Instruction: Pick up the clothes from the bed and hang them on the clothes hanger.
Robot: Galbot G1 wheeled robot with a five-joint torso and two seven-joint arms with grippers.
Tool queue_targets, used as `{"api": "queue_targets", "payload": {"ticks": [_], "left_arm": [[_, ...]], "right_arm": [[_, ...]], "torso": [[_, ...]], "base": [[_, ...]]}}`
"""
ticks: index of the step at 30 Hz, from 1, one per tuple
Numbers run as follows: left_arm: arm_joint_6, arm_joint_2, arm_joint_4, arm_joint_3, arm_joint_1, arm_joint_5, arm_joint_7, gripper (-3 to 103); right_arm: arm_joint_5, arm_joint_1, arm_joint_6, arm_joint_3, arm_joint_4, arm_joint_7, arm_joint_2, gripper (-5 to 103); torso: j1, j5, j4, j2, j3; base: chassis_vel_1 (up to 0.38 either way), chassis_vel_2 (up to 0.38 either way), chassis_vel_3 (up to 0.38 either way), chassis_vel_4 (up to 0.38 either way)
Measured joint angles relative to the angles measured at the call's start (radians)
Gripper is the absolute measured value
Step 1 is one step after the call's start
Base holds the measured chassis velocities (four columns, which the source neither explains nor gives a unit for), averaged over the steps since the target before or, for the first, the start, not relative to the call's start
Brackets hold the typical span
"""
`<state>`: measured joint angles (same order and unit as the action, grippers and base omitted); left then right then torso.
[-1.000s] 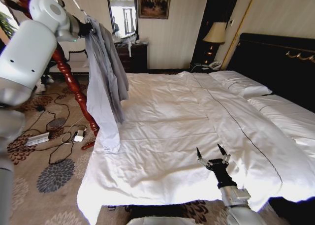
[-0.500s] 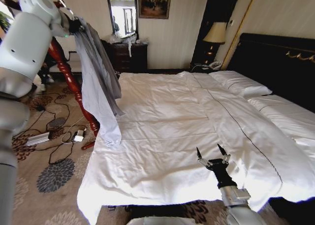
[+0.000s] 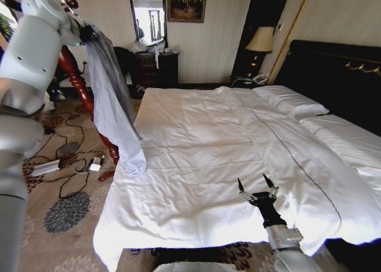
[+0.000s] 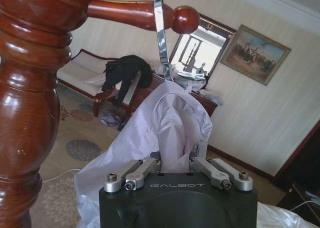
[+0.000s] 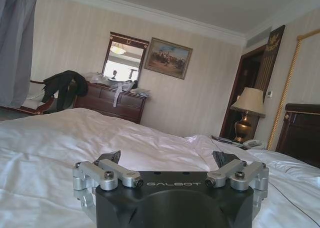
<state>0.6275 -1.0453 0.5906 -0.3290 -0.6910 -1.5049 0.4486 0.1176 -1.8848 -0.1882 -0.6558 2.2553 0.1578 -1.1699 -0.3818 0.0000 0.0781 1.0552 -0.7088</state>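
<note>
The right gripper [image 5: 170, 160] hovers spread over the bed [image 5: 60, 138].

Wide bed [image 3: 196, 165] under a smooth white duvet [image 3: 238, 141], white pillows [image 3: 292, 100] by the headboard [image 3: 339, 75].

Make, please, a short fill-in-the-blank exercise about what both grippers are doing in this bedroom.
1. The left gripper is shut on the ____.
2. The hanger's silver hook is beside a red wooden ____.
3. The right gripper hovers over the bed with its fingers ____.

Missing words: shirt; peg; open
</note>
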Motion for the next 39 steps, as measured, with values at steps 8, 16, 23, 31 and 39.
{"api": "queue_targets", "payload": {"ticks": [8, 16, 23, 31, 39], "left_arm": [[0.017, 0.021, 0.049, -0.001, 0.03, 0.003, 0.03, 17], [0.045, 0.038, 0.121, 0.004, 0.05, 0.012, 0.036, 30], [0.046, 0.089, 0.214, 0.026, 0.075, 0.05, 0.052, 57], [0.046, 0.246, 0.454, 0.085, 0.156, 0.062, 0.099, 90], [0.034, 0.4, 0.743, 0.232, 0.363, 0.114, 0.09, 100]], "right_arm": [[0.0, 0.0, 0.0, 0.0, 0.0, 0.0, 0.0, 100], [0.0, 0.0, 0.0, 0.0, 0.0, 0.0, 0.0, 100], [0.0, 0.0, 0.0, 0.0, 0.0, 0.0, 0.0, 100], [0.0, 0.0, 0.0, 0.0, 0.0, 0.0, 0.0, 100], [0.0, 0.0, 0.0, 0.0, 0.0, 0.0, 0.0, 100]], "torso": [[0.0, -0.0001, -0.0006, 0.0, 0.0], [0.0, 0.0002, 0.0003, 0.0, 0.0], [0.0, -0.0002, -0.0002, 0.0, 0.0], [0.0, -0.0002, -0.0003, 0.0, 0.0], [0.0, -0.0005, -0.0002, 0.0, 0.0]], "base": [[0.0, 0.0, 0.0, 0.0], [0.0, 0.0, 0.0, 0.0], [0.0, 0.0, 0.0, 0.0], [0.0, 0.0, 0.0, 0.0], [0.0, 0.0, 0.0, 0.0]]}}
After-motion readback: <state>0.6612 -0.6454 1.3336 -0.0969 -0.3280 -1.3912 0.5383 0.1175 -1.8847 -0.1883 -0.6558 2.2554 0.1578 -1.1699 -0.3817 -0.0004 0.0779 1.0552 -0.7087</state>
